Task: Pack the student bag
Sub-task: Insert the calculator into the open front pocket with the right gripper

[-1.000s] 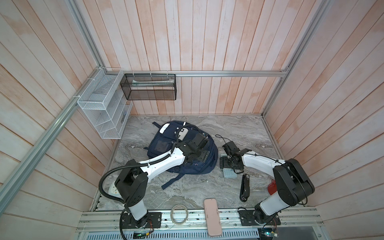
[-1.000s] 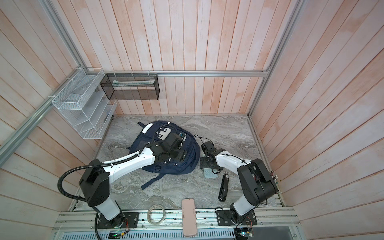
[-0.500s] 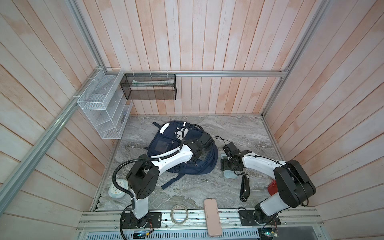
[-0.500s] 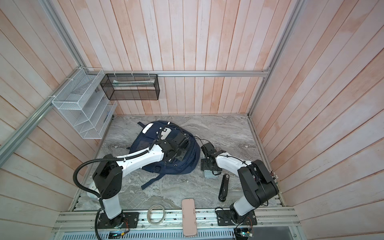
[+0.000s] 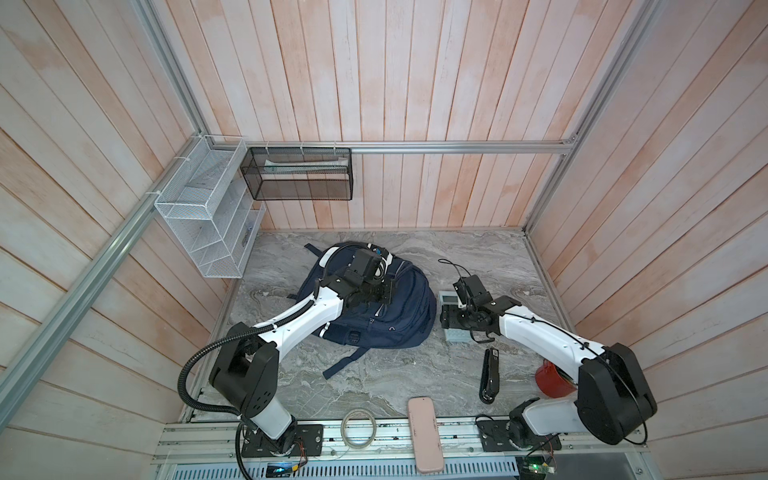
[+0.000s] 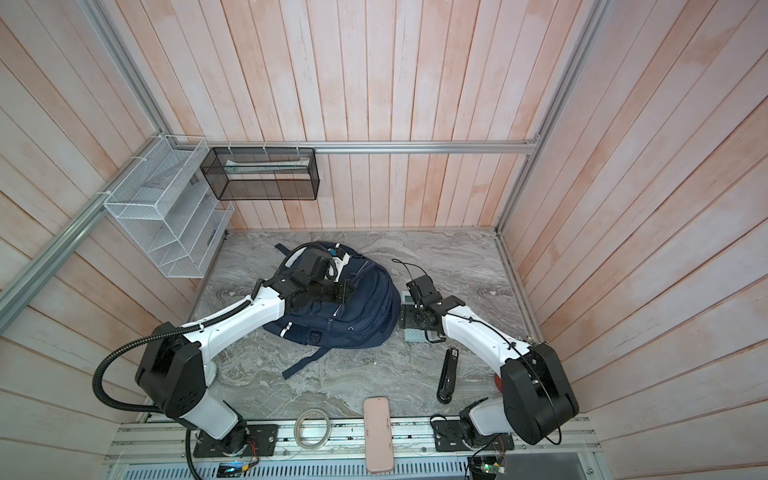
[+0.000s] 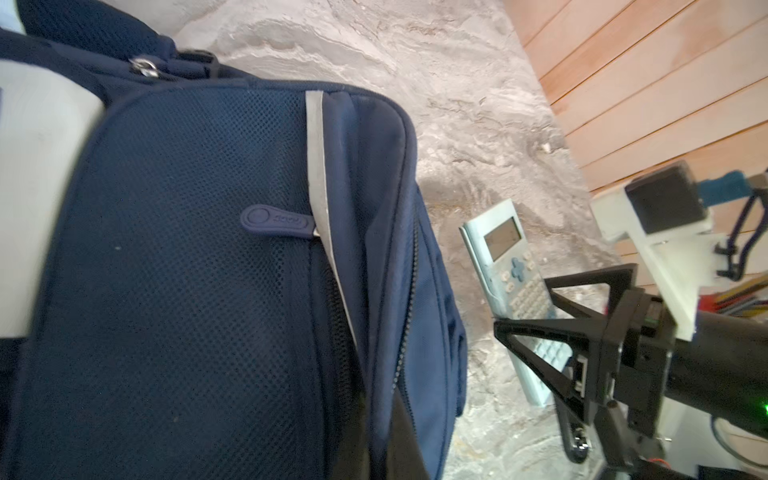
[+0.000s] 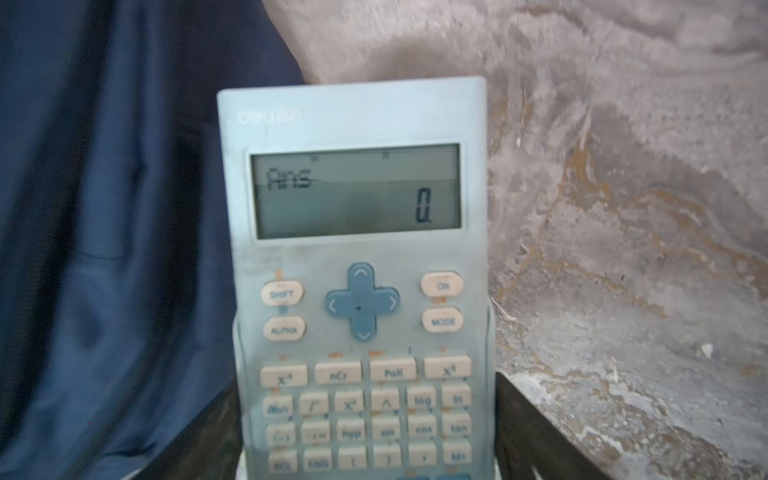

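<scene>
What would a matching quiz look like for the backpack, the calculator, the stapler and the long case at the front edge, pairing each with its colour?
Things:
1. student bag
2. calculator
3. stapler
4. long case

Colours:
A. pink
B. black
C. navy blue
D. light blue

Pairs: 1-C, 2-D, 3-B, 4-A

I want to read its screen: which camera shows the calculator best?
Right wrist view: the calculator fills it, display legible. Left wrist shows it slanted; in both top views it's small, partly under the right gripper.
</scene>
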Motion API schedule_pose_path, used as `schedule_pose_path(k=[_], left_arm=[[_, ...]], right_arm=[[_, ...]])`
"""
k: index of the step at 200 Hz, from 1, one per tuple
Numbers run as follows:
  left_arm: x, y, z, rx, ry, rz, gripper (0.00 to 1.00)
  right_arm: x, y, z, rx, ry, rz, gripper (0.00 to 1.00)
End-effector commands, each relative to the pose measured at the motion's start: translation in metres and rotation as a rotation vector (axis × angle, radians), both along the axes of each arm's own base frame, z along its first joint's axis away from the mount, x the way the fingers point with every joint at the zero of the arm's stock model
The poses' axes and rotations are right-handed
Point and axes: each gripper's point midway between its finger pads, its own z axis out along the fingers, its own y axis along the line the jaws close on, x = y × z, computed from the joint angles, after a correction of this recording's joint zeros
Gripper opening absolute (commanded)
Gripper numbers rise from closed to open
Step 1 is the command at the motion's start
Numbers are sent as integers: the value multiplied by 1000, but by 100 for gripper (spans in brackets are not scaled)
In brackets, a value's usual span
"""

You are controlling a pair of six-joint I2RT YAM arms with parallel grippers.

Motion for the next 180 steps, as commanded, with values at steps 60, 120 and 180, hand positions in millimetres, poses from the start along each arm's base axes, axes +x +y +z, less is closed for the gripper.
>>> schedule_pose_path(k=[60,120,180], left_arm=[[9,-8,92,-307,-174,-8,0],[8,-7,76,-315,-158,5,0],[18,-7,89,-341,-192,23,0]], right_arm=[[65,138,43,198,15,263,56],[67,174,52,336,-7,328,81],[36,177,26,331,181,353,73]])
